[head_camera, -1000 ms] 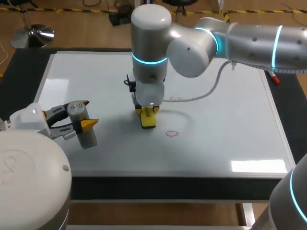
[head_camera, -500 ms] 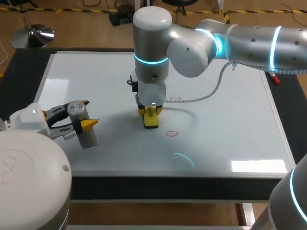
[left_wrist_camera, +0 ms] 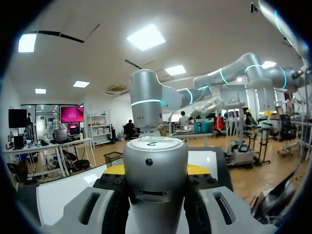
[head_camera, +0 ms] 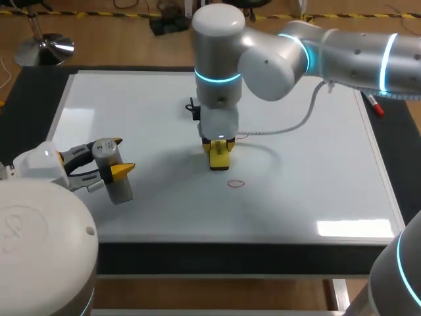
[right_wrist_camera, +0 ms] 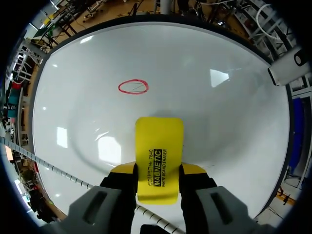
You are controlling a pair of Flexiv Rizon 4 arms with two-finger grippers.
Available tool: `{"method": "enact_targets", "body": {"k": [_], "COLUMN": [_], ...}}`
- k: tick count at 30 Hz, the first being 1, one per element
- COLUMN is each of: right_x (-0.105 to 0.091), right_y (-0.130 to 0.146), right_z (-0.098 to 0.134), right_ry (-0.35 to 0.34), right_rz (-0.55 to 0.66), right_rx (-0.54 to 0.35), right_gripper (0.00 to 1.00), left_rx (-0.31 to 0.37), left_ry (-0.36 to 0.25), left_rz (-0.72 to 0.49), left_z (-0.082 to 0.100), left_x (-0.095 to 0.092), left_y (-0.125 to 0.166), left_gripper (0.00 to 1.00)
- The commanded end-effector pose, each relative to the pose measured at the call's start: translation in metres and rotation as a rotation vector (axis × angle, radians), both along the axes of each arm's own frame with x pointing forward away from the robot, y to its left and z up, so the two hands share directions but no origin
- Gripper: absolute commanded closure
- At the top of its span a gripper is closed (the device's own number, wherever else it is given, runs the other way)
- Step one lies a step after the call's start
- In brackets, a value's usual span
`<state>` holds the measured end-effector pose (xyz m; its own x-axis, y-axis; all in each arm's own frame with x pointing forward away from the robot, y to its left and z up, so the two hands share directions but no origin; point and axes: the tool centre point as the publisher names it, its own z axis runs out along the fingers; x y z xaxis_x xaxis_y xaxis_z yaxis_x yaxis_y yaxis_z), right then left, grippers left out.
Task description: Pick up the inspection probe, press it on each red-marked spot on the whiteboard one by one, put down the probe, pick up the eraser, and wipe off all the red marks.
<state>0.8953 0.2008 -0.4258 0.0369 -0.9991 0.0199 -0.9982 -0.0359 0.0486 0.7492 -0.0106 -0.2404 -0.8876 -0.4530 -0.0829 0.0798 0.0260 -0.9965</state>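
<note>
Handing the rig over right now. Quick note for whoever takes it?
Left gripper: shut on the probe, at the left side of the whiteboard.
Right gripper: shut on the eraser, over mid-board.
Done: eraser picked up. Probe not put down.
Left: the red mark just ahead of the eraser is unwiped. Cannot tell whether others lie behind the arm.

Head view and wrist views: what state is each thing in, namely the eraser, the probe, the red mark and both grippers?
eraser: gripped, just short of the red mark.
inspection probe: held, over the whiteboard's left side.
red mark: not yet wiped, ahead of the eraser.
right gripper: shut on the eraser.
left gripper: shut on the inspection probe.
</note>
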Motion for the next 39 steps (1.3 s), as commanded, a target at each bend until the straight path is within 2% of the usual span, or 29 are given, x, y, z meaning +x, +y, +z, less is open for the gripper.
{"method": "enact_targets", "body": {"k": [1, 6, 10, 16, 27, 39], "right_x": [0.003, 0.017, 0.031, 0.039, 0.05, 0.046], "right_y": [-0.013, -0.046, -0.083, -0.13, -0.209, -0.279], "right_z": [0.02, 0.04, 0.049, 0.058, 0.056, 0.052], "right_ry": [-0.007, -0.034, -0.066, -0.063, -0.05, -0.026], "right_rz": [-0.009, -0.065, -0.139, -0.257, -0.441, -0.615], "right_rx": [0.017, 0.027, -0.012, -0.011, -0.039, -0.043], "right_gripper": [1.0, 1.0, 1.0, 1.0, 1.0, 1.0], "left_rx": [0.0, 0.0, 0.0, 0.0, 0.0, 0.0], "left_ry": [-0.001, -0.001, -0.001, -0.001, -0.001, -0.001], "left_rz": [0.0, 0.0, 0.0, 0.0, 0.0, 0.0], "left_z": [0.001, 0.001, 0.001, 0.001, 0.001, 0.001], "left_x": [0.0, 0.0, 0.0, 0.0, 0.0, 0.0], "left_y": [0.0, 0.0, 0.0, 0.0, 0.0, 0.0], "left_gripper": [1.0, 1.0, 1.0, 1.0, 1.0, 1.0]}}
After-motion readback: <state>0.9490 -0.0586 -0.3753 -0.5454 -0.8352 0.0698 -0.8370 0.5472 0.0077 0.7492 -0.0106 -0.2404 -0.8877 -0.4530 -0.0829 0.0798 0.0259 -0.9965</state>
